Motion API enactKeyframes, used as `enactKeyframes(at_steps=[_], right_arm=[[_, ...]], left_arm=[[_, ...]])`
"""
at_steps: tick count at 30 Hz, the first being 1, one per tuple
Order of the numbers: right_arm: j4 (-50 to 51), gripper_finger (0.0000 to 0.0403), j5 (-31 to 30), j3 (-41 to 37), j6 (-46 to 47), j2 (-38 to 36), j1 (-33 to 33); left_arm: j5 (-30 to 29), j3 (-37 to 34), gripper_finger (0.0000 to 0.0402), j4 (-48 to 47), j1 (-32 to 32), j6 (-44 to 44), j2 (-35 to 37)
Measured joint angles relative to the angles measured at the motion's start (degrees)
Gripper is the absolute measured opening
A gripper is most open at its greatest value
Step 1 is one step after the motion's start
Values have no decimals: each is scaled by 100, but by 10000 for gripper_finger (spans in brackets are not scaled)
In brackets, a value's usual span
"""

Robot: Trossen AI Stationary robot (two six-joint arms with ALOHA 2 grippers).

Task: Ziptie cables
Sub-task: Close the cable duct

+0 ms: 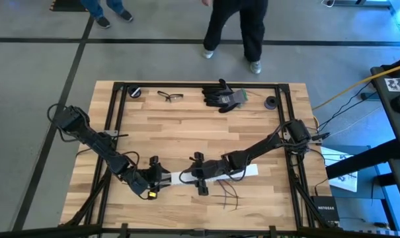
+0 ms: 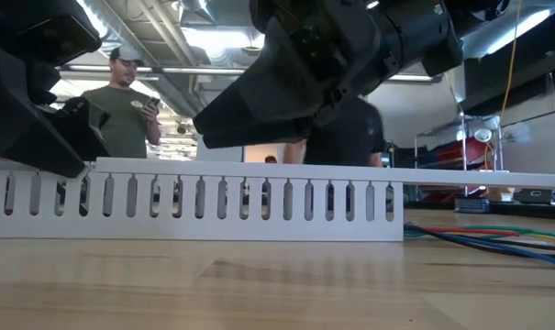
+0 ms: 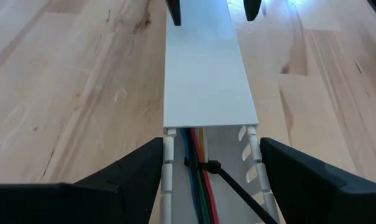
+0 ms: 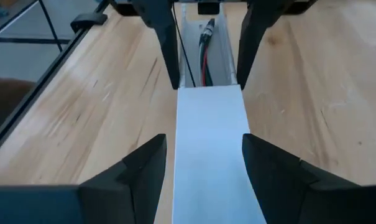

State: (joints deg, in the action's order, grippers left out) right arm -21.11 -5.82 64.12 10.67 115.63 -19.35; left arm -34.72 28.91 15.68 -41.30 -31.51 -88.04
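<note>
Cables (image 3: 197, 180) – thin blue, green and red wires, black ziptie (image 3: 207, 167) looped on – sit inside the slotted white plastic duct (image 2: 240, 197). Left gripper (image 3: 209, 171) and right gripper (image 4: 206, 165) straddle it, fingers spread, gripping nothing. Risk: its flat white lid (image 3: 206, 74) slides, snagging the tie.

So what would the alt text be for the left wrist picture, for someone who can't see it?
A white slotted plastic channel lies on a wooden table, its flat lid covering the far part. In the uncovered near end, coloured cables run bundled by a black zip tie. The left claw has a dark finger either side of the channel.
</note>
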Motion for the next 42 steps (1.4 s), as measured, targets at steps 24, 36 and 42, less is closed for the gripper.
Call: enactKeyframes(at_steps=[24, 36, 42], right_arm=[[228, 111, -323, 1559, 231, 1362, 40], [1151, 90, -549, 2157, -388, 1421, 100], [1667, 122, -623, 2174, -317, 1340, 111]], left_arm=[[174, -8, 249, -146, -2, -167, -69], [104, 173, 248, -610, 70, -36, 583], [141, 523, 249, -2528, -176, -618, 1533]])
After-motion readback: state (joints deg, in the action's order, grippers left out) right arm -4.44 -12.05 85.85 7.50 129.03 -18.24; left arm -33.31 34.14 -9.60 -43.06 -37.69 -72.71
